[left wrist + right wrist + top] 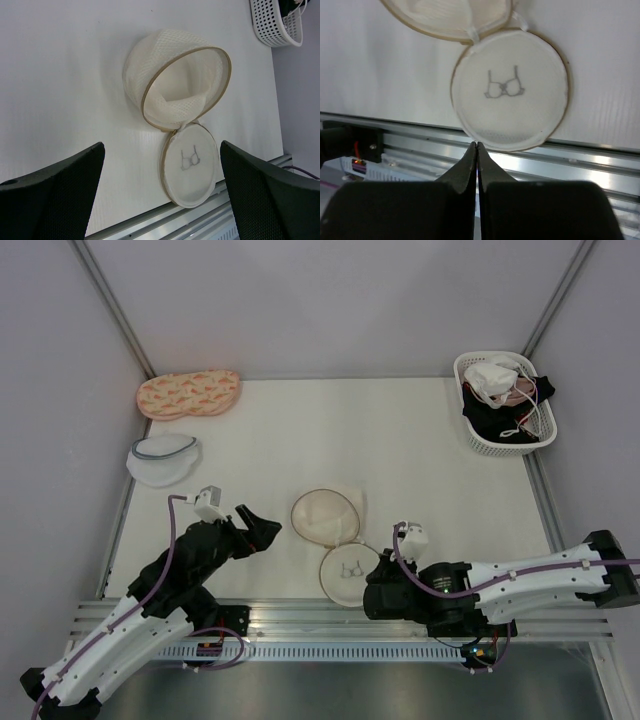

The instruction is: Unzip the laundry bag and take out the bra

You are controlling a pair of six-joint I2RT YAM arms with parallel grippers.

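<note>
Near the front edge of the white bench [400,440], about in the middle, the laundry bag [325,515] lies unzipped. Its domed mesh half rests on its side with the mouth showing. Its flat round lid [510,90] is folded out toward the arms, and the near edge of the lid reaches a little over the metal rail [300,615]. The bra [492,375], white and padded, lies on top in a white plastic basket [505,445] at the far right corner, together with a black garment [480,420] and a pink garment [524,389]. At the far left lies a long peach patterned pouch [188,395], and a little nearer a white mesh pouch [163,458] with a grey-blue rim, both well apart from the bag. The left jaws are spread wide, hold nothing and point to the bag from the left, with bare bench between. The right jaws are pressed together on nothing, their tips above the lid's right side. The dark head of the right arm [400,590] sits close beside the lid on its right side. The bench top is matt and plain, and pale grey walls with slanted metal posts close it at the back and at both sides. On the lid is a small dark outline drawing of a bra, the one mark that I can read.
</note>
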